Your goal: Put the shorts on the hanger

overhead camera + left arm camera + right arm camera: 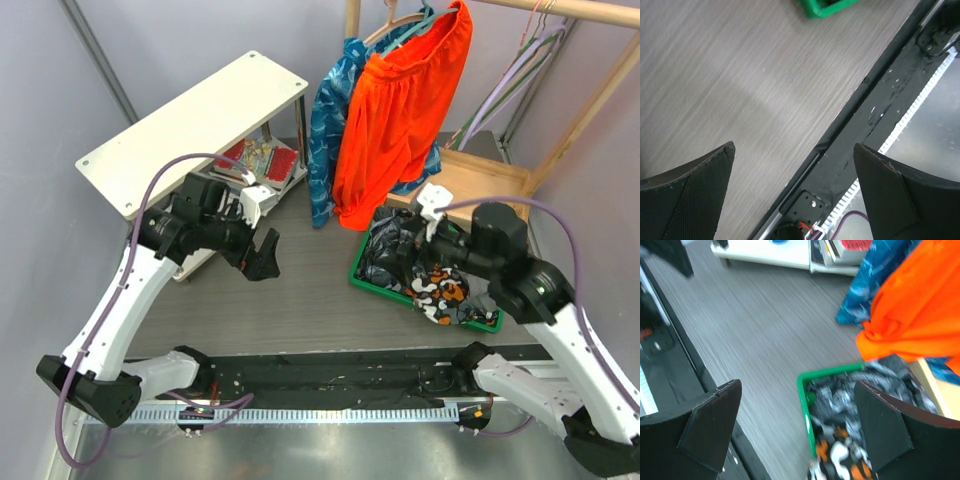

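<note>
The orange-red shorts [400, 110] hang from the teal hanger [428, 20] on the wooden rail at the back; their lower hem also shows in the right wrist view [915, 310]. Only a short piece of the hanger shows above the fabric. My left gripper [262, 255] is open and empty above the grey table, left of the clothes; its wrist view [792, 170] looks down on the table's near edge. My right gripper [432, 205] is open and empty over the green basket's near corner [797, 415], below the shorts.
A blue leaf-patterned garment [330, 110] hangs left of the shorts. The green basket [362, 272] holds dark patterned clothes [430, 275]. A white shelf unit [190, 125] stands at the left. Lilac hangers [520, 70] hang at the right. A wooden stand [480, 180] sits behind the basket.
</note>
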Robot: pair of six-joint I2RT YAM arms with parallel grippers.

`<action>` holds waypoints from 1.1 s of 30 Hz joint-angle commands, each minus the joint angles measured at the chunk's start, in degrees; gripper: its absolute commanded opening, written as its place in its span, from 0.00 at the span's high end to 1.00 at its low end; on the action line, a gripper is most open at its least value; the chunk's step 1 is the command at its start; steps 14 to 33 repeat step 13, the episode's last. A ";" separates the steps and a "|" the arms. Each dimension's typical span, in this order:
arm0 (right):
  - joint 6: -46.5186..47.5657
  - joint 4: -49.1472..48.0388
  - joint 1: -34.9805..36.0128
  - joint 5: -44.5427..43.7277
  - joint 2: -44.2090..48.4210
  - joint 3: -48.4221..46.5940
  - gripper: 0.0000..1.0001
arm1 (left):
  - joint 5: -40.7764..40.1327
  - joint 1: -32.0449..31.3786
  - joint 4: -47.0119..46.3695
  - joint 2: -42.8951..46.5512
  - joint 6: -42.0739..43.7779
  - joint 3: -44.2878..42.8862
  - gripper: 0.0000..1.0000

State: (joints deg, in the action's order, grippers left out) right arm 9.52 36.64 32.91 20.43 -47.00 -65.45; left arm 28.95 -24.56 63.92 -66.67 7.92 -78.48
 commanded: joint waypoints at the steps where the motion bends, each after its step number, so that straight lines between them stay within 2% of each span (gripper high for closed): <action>1: 8.23 12.39 0.14 -4.42 4.80 -0.56 0.00 | -3.62 0.82 0.15 3.56 0.07 5.16 0.00; 6: 11.13 17.66 0.14 -7.06 12.01 3.13 0.00 | -9.95 0.74 1.56 6.64 2.45 9.83 0.00; 9: 11.57 18.55 -0.30 -8.12 13.16 3.31 0.00 | -14.00 0.74 2.35 7.35 3.59 11.33 0.00; 33: 12.19 18.82 -0.65 -7.77 12.55 3.40 0.00 | -15.06 0.74 3.84 6.82 5.17 11.07 0.00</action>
